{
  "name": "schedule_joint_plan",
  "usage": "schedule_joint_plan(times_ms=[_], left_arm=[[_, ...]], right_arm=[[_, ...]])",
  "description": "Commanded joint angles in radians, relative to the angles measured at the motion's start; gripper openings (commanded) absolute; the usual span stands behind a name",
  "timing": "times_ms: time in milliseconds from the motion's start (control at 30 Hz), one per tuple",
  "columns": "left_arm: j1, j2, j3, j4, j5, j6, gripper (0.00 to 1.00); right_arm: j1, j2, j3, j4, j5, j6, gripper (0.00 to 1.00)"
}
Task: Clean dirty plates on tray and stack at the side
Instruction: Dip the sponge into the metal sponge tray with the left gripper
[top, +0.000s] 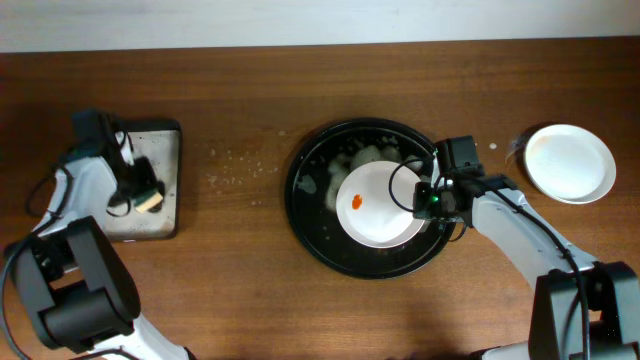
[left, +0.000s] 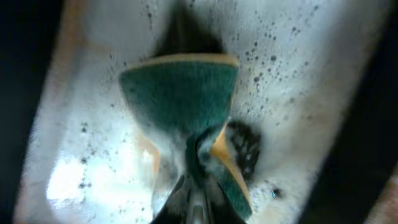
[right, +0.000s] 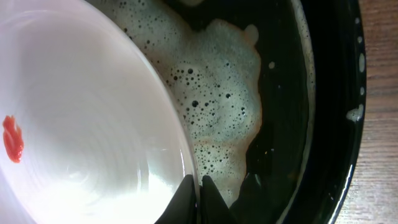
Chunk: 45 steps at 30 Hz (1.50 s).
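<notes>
A white plate (top: 378, 206) with an orange smear lies in the large round black tray (top: 310, 210), among soap foam. My right gripper (top: 428, 198) is shut on this plate's right rim; the right wrist view shows the fingers (right: 199, 190) pinching the rim of the plate (right: 74, 124) over the foamy tray (right: 336, 124). A second white plate (top: 569, 163) sits on the table at the far right. My left gripper (top: 140, 195) is shut on a green and yellow sponge (left: 186, 106) over the foamy rectangular tray (top: 165, 135). A third plate is not in view.
The small rectangular black tray (left: 74, 174) at the left holds soapy foam. Water droplets (top: 235, 170) speckle the wood between the two trays. The right arm's body (top: 520, 235) stretches from the front right corner.
</notes>
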Motion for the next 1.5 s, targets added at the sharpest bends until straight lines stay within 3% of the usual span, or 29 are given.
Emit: schedule_joint_plan(times_ms=[0,33,133,267,333,367,433,500,633,700,800,933,967,1033,1067,1100,1333,1467], left_arm=[[0.0,-0.008,-0.033,0.025,-0.016,0.029,0.18],[0.0,-0.008,-0.033,0.036,-0.016,0.028,0.32],[0.0,0.018,-0.034,0.085,-0.035,-0.029,0.37],[0.001,0.045,-0.026,0.017,0.019,-0.051,0.2],[0.0,0.008,0.014,-0.045,0.019,-0.051,0.02],[0.0,-0.016,0.036,-0.065,0.019,-0.054,0.0],[0.001,-0.061,0.049,-0.054,0.01,-0.053,0.01],[0.001,-0.059,0.048,-0.027,-0.019,-0.053,0.09],[0.0,0.048,0.032,0.029,-0.042,-0.053,0.16],[0.0,0.114,0.032,0.031,-0.027,-0.053,0.14],[0.0,0.155,0.032,0.02,-0.018,-0.053,0.0],[0.0,0.097,0.081,-0.057,0.02,-0.053,0.0],[0.0,0.054,0.107,-0.09,0.027,-0.054,0.01],[0.001,-0.012,0.114,-0.097,0.026,-0.053,0.33],[0.001,-0.024,0.114,-0.097,0.026,-0.053,0.44],[0.0,-0.026,0.114,-0.096,0.026,-0.053,0.49],[0.001,0.046,0.113,-0.054,-0.068,-0.054,0.46],[0.0,0.179,0.113,-0.04,-0.002,-0.054,0.31]], right_arm=[[0.006,-0.004,0.023,-0.006,0.019,-0.01,0.04],[0.006,-0.004,0.024,-0.009,0.019,-0.01,0.04],[0.006,-0.004,0.028,-0.02,0.019,-0.01,0.04],[0.006,-0.018,0.028,-0.02,0.02,-0.01,0.04],[0.006,-0.032,0.028,-0.019,0.02,-0.01,0.04],[0.006,-0.04,0.028,-0.019,0.02,-0.01,0.04],[0.006,-0.054,0.028,-0.019,0.02,-0.01,0.04],[0.006,-0.055,0.028,-0.02,0.02,-0.01,0.04],[0.006,-0.055,0.028,-0.02,0.02,-0.01,0.04],[0.006,-0.055,0.028,-0.02,0.02,-0.01,0.04],[0.006,-0.055,0.028,-0.019,0.02,-0.01,0.04],[0.006,-0.055,0.028,-0.019,0.024,-0.01,0.04],[0.006,-0.055,0.028,-0.019,0.027,-0.01,0.04],[0.006,-0.055,0.028,-0.019,0.027,-0.01,0.04],[0.006,-0.055,0.028,-0.02,0.027,-0.01,0.04],[0.006,-0.055,0.028,-0.019,0.027,-0.01,0.04],[0.006,-0.055,0.028,-0.02,0.027,-0.01,0.04],[0.006,-0.055,0.028,-0.02,0.027,-0.007,0.04]])
